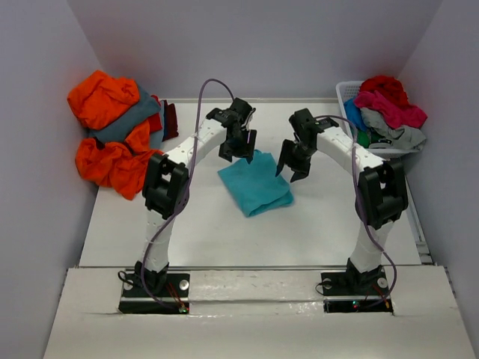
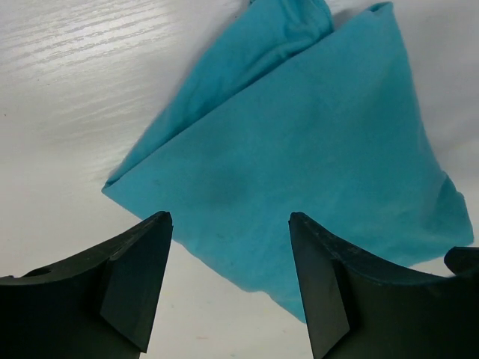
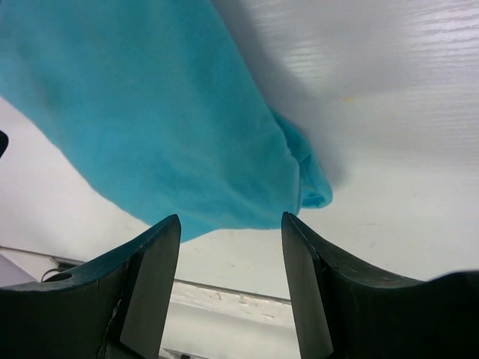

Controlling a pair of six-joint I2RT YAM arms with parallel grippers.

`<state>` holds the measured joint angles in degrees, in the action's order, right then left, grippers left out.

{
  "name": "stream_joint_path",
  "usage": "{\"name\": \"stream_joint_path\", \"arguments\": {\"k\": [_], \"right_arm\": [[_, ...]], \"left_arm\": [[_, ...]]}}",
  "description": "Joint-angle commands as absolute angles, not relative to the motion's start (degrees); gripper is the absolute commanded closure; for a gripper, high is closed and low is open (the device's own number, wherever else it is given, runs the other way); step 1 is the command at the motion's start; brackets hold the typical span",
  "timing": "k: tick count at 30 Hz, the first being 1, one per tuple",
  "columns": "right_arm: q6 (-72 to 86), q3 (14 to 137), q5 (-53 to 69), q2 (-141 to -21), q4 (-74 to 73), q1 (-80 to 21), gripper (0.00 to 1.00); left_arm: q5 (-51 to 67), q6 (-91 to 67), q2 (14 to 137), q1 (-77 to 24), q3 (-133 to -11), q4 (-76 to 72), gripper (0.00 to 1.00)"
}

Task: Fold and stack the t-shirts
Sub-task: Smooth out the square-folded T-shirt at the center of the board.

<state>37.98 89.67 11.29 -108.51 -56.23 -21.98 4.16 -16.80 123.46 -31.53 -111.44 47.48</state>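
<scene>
top external view, nearest first: the two arm bases [image 1: 153,288] sit on the near ledge of the white table [image 1: 209,239], and both arms reach forward over its middle. the folded turquoise shirt [image 1: 256,187] lies flat at the table's centre, between the two grippers.

the left gripper [image 1: 239,155] hangs near the shirt's far left corner and leaves that corner in view from above. the left wrist view shows its fingers [image 2: 135,284] spread wide with nothing between them, the cloth lying below on the table. the right gripper [image 1: 290,172] hangs just beside the shirt's right edge. the right wrist view shows its fingers [image 3: 150,284] likewise parted and empty, above the shirt's bunched corner.

farther back on the left, against the wall [image 1: 45,112], is a heap of shirts [image 1: 112,142], mostly orange with slate grey in it. a maroon shirt [image 1: 171,120] lies at the heap's right side, well apart from the folded one. in the far right corner stands a white basket [image 1: 346,93] piled with a bundle of clothes [image 1: 389,108]: red, pink and light grey, with green and blue showing.
</scene>
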Motion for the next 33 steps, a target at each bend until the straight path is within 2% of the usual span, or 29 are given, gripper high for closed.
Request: {"name": "stream_joint_path", "arguments": {"k": [1, 33], "right_arm": [[38.41, 91.67, 14.06, -104.68, -56.87, -24.16, 0.39], [38.14, 73.74, 17.40, -114.87, -44.04, -26.54, 0.39]], "left_arm": [[6.06, -17.05, 117.69, -32.34, -109.52, 48.16, 0.25], [16.00, -19.42, 118.38, -34.54, -88.95, 39.73, 0.25]]}}
